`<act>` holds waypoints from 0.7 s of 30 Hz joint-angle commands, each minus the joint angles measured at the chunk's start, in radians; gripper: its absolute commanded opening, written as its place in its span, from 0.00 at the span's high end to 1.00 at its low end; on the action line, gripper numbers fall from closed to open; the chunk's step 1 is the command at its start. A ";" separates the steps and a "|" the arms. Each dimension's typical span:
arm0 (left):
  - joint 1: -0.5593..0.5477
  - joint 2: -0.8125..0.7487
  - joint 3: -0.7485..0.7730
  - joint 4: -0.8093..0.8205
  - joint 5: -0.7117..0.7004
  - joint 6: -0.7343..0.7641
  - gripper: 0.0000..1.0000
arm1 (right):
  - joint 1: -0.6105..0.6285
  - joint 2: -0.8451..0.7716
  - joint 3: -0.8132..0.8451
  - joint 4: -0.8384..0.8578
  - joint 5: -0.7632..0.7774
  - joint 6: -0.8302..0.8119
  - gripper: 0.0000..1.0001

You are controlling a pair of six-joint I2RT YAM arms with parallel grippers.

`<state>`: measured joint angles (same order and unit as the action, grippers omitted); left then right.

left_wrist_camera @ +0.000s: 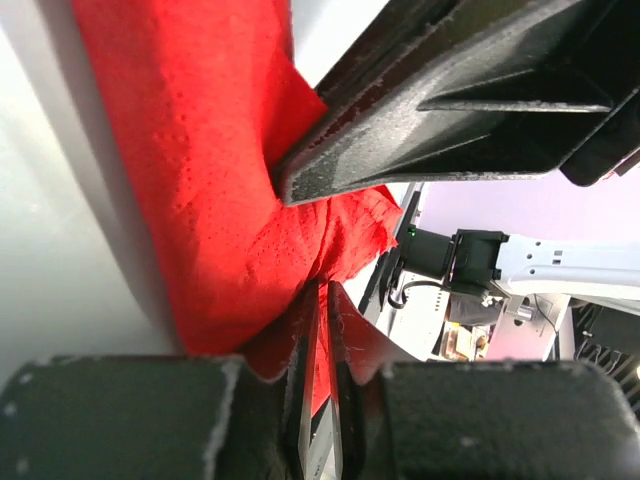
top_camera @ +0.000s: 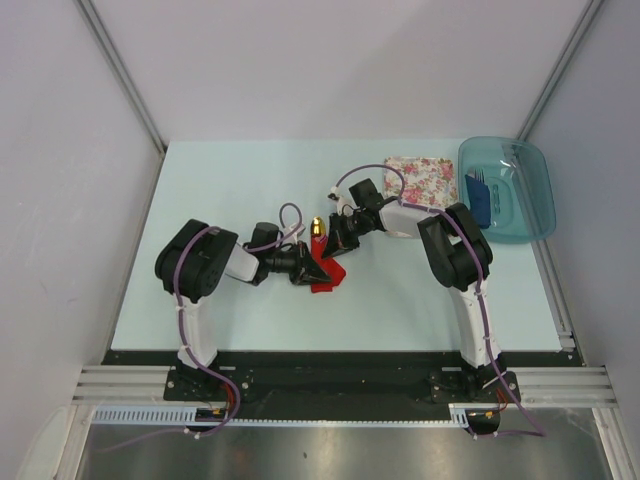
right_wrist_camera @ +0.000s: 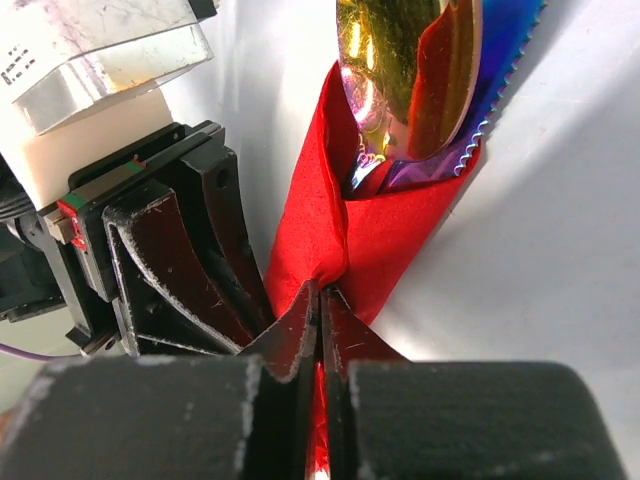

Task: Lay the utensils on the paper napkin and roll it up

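Observation:
The red paper napkin (top_camera: 327,272) lies folded around the utensils near the table's middle. In the right wrist view the napkin (right_wrist_camera: 390,230) wraps a gold spoon head (right_wrist_camera: 395,70) and an iridescent serrated knife blade (right_wrist_camera: 495,75) that stick out of its top. The spoon tip also shows in the top view (top_camera: 317,228). My left gripper (top_camera: 312,268) is shut on a fold of the napkin (left_wrist_camera: 200,190). My right gripper (top_camera: 337,243) is shut on another fold of it, just beside the left gripper's fingers (right_wrist_camera: 200,270).
A white napkin with pink floral print (top_camera: 420,181) lies at the back right. Beside it stands a teal plastic tub (top_camera: 527,215) holding utensils wrapped in a blue napkin (top_camera: 479,196). The two grippers are nearly touching over the red napkin.

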<state>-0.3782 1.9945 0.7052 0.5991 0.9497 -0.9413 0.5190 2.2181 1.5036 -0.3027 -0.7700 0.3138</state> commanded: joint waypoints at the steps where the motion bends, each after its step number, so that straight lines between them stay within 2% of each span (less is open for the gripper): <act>1: 0.009 0.029 -0.016 -0.050 -0.025 0.067 0.87 | -0.004 0.009 0.001 -0.045 0.060 -0.028 0.94; 2: 0.009 0.029 -0.021 -0.064 -0.026 0.087 0.87 | -0.007 0.006 0.007 -0.056 0.061 -0.041 0.90; 5: 0.010 0.032 -0.024 -0.085 -0.032 0.116 0.87 | -0.014 -0.021 0.026 -0.081 0.075 -0.048 0.71; 6: 0.009 0.033 -0.020 -0.093 -0.035 0.124 0.87 | -0.019 -0.031 0.026 -0.085 0.078 -0.051 0.57; 9: 0.009 0.036 -0.013 -0.094 -0.035 0.130 0.87 | -0.024 -0.061 0.030 -0.104 0.104 -0.071 0.48; 16: -0.004 0.040 0.008 -0.134 -0.052 0.167 0.86 | -0.013 -0.043 0.041 -0.127 0.155 -0.096 0.48; 17: -0.005 0.038 0.016 -0.146 -0.057 0.180 0.87 | -0.007 -0.035 0.044 -0.124 0.156 -0.096 0.51; 19: -0.005 0.038 0.019 -0.156 -0.058 0.184 0.87 | -0.005 -0.025 0.043 -0.121 0.152 -0.097 0.64; 21: -0.004 0.027 0.017 -0.154 -0.052 0.187 0.87 | -0.007 -0.017 0.038 -0.122 0.149 -0.099 0.80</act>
<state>-0.3786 1.9984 0.7292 0.5426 0.9630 -0.8448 0.5076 2.1853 1.5269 -0.4007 -0.6636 0.2420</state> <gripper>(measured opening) 0.132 0.333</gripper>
